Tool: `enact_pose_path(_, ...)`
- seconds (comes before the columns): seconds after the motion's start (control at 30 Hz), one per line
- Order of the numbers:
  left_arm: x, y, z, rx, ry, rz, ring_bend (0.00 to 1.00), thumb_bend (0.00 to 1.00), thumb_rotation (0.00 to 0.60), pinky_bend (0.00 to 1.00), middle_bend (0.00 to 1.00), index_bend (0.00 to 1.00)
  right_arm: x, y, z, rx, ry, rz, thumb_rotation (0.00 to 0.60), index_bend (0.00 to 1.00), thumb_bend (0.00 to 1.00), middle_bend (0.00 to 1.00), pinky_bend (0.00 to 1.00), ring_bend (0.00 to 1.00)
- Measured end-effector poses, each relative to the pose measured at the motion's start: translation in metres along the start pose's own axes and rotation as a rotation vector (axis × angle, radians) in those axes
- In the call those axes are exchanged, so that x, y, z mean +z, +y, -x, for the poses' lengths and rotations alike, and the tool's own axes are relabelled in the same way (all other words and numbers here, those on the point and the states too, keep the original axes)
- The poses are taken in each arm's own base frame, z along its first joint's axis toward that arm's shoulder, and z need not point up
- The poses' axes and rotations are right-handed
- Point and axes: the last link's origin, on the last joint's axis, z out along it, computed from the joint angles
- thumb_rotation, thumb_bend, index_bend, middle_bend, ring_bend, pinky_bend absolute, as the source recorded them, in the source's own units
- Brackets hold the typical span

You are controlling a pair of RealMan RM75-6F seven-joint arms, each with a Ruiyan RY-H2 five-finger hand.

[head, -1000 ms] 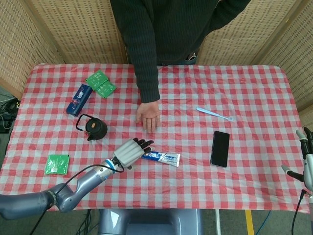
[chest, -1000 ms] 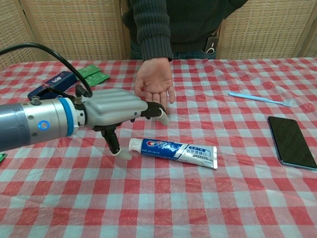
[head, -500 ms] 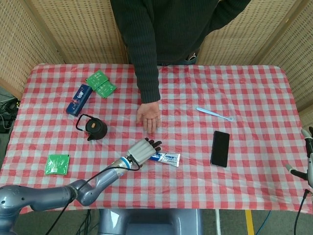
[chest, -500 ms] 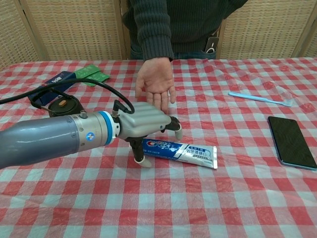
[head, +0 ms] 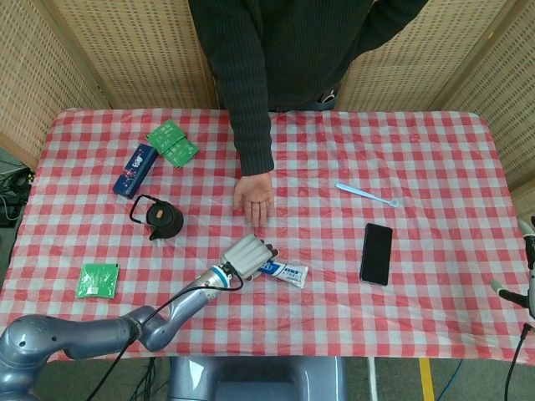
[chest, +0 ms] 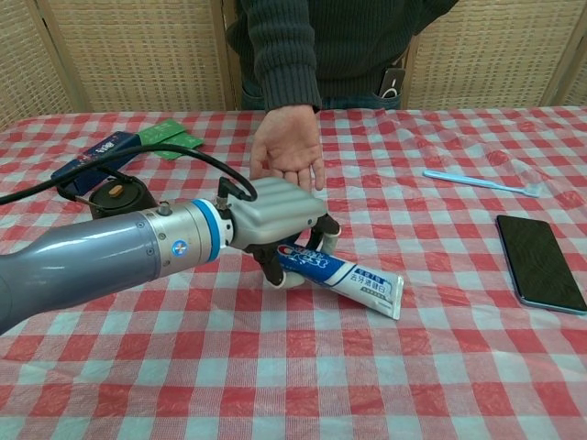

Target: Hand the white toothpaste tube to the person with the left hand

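Since half a second ago, the left hand (chest: 275, 220) has closed over the cap end of the white toothpaste tube with blue and red print (chest: 344, 278) and tipped that end up off the red-and-white checked tabletop (chest: 293, 385); the tube's flat crimped end rests on the cloth. The left hand's fingers (chest: 321, 240) curl around the tube from above, with the thumb below it, so the tube is held. In the head view the same hand (head: 248, 255) sits just short of the person's open palm (head: 254, 199), which lies face up on the cloth a little further back. The right hand (head: 525, 267) shows only at the frame's right edge, off the tabletop; whether its fingers are spread or curled cannot be told. A black smartphone (head: 376, 253) lies to the right of the tube, with a light blue toothbrush (head: 366, 195) behind it. A small black teapot (head: 160, 219) stands to the left.
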Motion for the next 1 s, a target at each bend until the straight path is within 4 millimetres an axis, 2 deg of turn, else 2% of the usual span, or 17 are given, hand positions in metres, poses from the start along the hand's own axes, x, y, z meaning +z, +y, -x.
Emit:
enact_pose_path(0.27, -0.009, -0.010, -0.035, -0.030, 0.129, 0.003, 0.55, 0.41, 0.600, 0.58, 0.49, 0.64, 0.000, -0.001, -0.001, 0.006, 0.000, -0.002, 0.600, 0.03, 0.00, 0.00, 0.00, 0.00)
enact_pose_path(0.4, -0.005, -0.026, -0.056, -0.063, 0.196, -0.046, 0.55, 0.41, 0.600, 0.58, 0.49, 0.64, 0.000, 0.000, -0.002, 0.010, 0.000, 0.000, 0.600, 0.03, 0.00, 0.00, 0.00, 0.00)
enact_pose_path(0.5, -0.002, -0.039, -0.064, -0.095, 0.218, -0.094, 0.55, 0.41, 0.600, 0.58, 0.49, 0.64, 0.000, 0.001, -0.002, 0.013, 0.000, 0.002, 0.600, 0.03, 0.00, 0.00, 0.00, 0.00)
enact_pose_path(0.8, 0.014, -0.072, -0.067, -0.127, 0.244, -0.225, 0.55, 0.41, 0.600, 0.58, 0.49, 0.64, 0.002, 0.003, -0.002, 0.018, -0.005, 0.011, 0.600, 0.03, 0.00, 0.00, 0.00, 0.00)
enact_pose_path(1.0, 0.022, -0.077, -0.059, -0.099, 0.247, -0.291, 0.54, 0.38, 0.600, 0.57, 0.48, 0.61, 0.003, 0.005, -0.002, 0.020, -0.007, 0.020, 0.600, 0.03, 0.00, 0.00, 0.00, 0.00)
